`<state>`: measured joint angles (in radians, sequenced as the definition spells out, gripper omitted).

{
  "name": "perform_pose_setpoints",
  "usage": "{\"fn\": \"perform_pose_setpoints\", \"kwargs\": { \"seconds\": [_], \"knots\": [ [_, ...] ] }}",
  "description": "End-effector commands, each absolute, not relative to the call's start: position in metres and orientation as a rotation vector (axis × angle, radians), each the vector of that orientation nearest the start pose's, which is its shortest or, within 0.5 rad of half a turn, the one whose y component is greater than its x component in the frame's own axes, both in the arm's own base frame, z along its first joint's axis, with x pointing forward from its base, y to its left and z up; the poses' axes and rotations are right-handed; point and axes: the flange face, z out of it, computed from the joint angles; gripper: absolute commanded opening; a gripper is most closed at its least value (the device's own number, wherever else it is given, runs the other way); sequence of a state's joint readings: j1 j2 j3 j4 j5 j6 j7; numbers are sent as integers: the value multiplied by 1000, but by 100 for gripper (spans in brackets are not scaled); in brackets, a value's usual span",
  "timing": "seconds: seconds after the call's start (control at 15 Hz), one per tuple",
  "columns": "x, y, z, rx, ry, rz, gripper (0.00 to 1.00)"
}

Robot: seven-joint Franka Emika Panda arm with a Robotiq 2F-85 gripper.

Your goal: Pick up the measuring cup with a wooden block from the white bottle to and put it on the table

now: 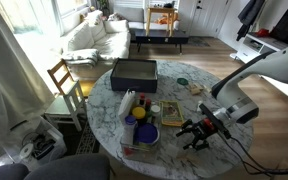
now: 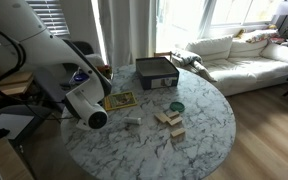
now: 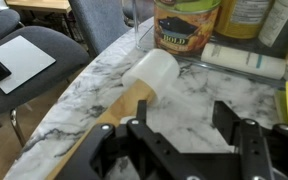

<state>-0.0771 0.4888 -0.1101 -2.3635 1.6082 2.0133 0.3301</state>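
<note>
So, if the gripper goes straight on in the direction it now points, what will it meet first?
Probably the white measuring cup, lying on the table just ahead of the open gripper, a little off centre. A can stands behind it. Depth is unclear, so the table itself might come first.

In the wrist view, the gripper (image 3: pixel 181 128) is dark and clear, and the bottom edge cuts off its lower part. The top edge cuts off the can (image 3: pixel 187 22), so only part of its label shows. In an exterior view, the robot arm (image 2: pixel 54 70) covers the near left of the table (image 2: pixel 204 130) and hides the gripper entirely. In an exterior view, the white bottle (image 1: pixel 127 103) is only a pale streak. What sits in the blue-lidded tub (image 1: pixel 140 131) is hidden.
</note>
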Motion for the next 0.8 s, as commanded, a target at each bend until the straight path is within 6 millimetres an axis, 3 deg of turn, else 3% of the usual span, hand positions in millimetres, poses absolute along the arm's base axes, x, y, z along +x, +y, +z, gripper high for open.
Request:
{"fn": "perform_pose_setpoints", "kwargs": {
  "seconds": [0.0, 0.33, 0.73],
  "knots": [
    [448, -35, 108, -1232, 1740, 733, 98],
    [449, -39, 110, -1217, 1745, 731, 100],
    [441, -64, 141, -1255, 1768, 713, 100]
  ]
}}
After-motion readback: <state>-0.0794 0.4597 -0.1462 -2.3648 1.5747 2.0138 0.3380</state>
